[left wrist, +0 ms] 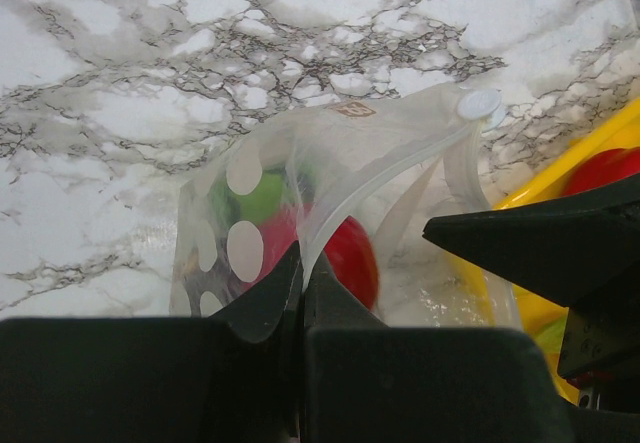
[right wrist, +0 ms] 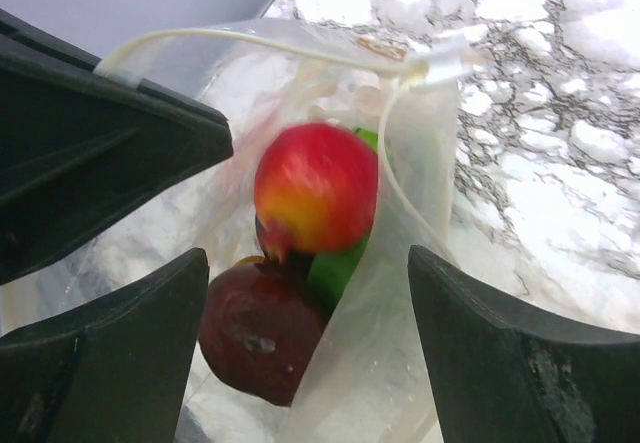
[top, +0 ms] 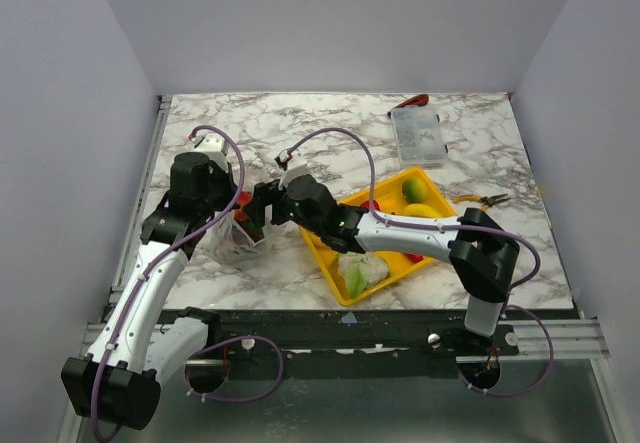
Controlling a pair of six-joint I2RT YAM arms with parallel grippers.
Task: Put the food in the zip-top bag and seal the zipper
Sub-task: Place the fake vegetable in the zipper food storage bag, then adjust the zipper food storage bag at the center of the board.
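The left hand [left wrist: 302, 268] is clenched on the mouth edge of the zip-top bag [left wrist: 340, 148], holding it up off the marble counter [top: 300, 133]. The zipper [left wrist: 478, 104] runs in a loop around the gaping mouth, its small slider at the 1 o'clock end in the left wrist view.

The right hand [right wrist: 308, 263] hangs over that mouth with its fingers spread wide, gripping nothing. Between them, touching neither, a red-and-yellow piece [right wrist: 315, 188] (slightly blurred) is dropping into the bag above a dark purple piece [right wrist: 255, 328] and a green piece [right wrist: 335, 273].

From above, the bag lies at 9 o'clock of the yellow tray [top: 322, 263]. The tray holds a cauliflower [top: 362, 271] at its 6 o'clock end and a banana [top: 421, 210] toward 1 o'clock.
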